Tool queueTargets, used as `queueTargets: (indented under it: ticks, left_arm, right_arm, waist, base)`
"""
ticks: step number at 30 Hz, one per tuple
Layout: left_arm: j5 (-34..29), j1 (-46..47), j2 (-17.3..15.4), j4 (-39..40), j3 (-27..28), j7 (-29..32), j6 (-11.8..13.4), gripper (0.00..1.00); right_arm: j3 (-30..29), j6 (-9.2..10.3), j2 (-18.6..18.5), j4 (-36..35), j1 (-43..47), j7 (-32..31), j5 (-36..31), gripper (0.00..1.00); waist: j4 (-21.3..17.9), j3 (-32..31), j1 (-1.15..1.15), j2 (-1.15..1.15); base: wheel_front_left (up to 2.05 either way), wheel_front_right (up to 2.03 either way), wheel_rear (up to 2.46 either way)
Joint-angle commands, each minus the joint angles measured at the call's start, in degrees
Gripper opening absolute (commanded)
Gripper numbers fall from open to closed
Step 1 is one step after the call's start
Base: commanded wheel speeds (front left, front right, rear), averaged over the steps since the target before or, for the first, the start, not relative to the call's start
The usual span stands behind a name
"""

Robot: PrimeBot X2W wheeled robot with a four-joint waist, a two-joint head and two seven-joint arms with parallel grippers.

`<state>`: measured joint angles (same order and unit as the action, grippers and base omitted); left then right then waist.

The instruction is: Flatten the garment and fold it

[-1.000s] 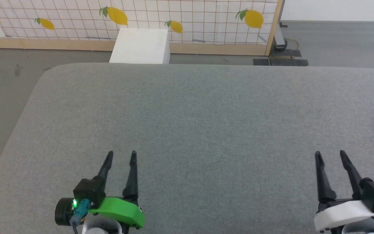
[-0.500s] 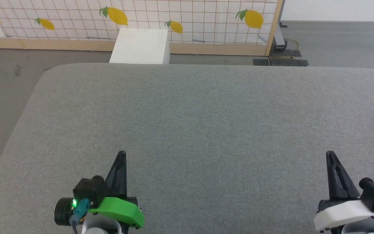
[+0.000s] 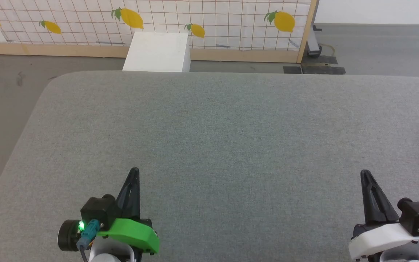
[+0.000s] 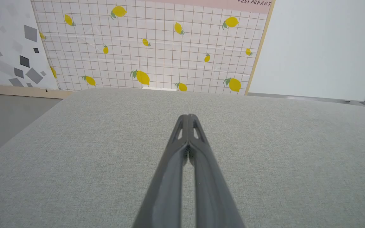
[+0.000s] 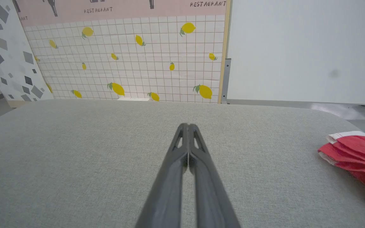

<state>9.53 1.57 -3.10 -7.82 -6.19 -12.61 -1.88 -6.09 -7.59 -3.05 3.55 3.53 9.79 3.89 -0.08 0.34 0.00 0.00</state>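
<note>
The left gripper (image 3: 134, 171) is clenched: its two dark fingers meet at the tips with nothing between them, and its wrist view shows the same pinched point over bare cloth. It sits at the lower left of the head view on a green mount (image 3: 133, 235), with a small green light glowing on the dark camera housing beside it. The right gripper (image 3: 364, 172) is clenched as well, fingertips pressed together on nothing, and it rises from a white mount (image 3: 380, 243) at the lower right. Both point away from the robot, well apart from each other.

Under and around both lies the grey padded table (image 3: 209, 127), its fabric top smooth and its far left corner rounded.

The garment (image 5: 356, 148) lies on this top far to the right, well apart from the right gripper. In the right wrist view it is a bunched red heap in soft layers with a white edge at its upper left, and the frame cuts off its right side. In the head view a small red and white bit of it shows at the right edge.

Beyond the table's far edge stands a white box (image 3: 157, 51) on the grey floor (image 3: 6, 83). Behind the box runs a lemon-patterned panel (image 3: 213, 18) with a wooden base.
</note>
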Motion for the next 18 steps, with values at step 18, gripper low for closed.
queueTargets:
  ticks: [18]
  left_arm:
    - [-2.2, -0.5, 0.1, 1.7, 1.3, 2.4, 0.6, 0.00]
  right_arm:
    - [1.2, 0.03, 0.1, -1.0, -1.1, -2.0, -1.0, 0.00]
  waist:
    - [0.0, -0.1, 0.00, 0.00]
  base:
    - [0.00, 0.00, 0.00]
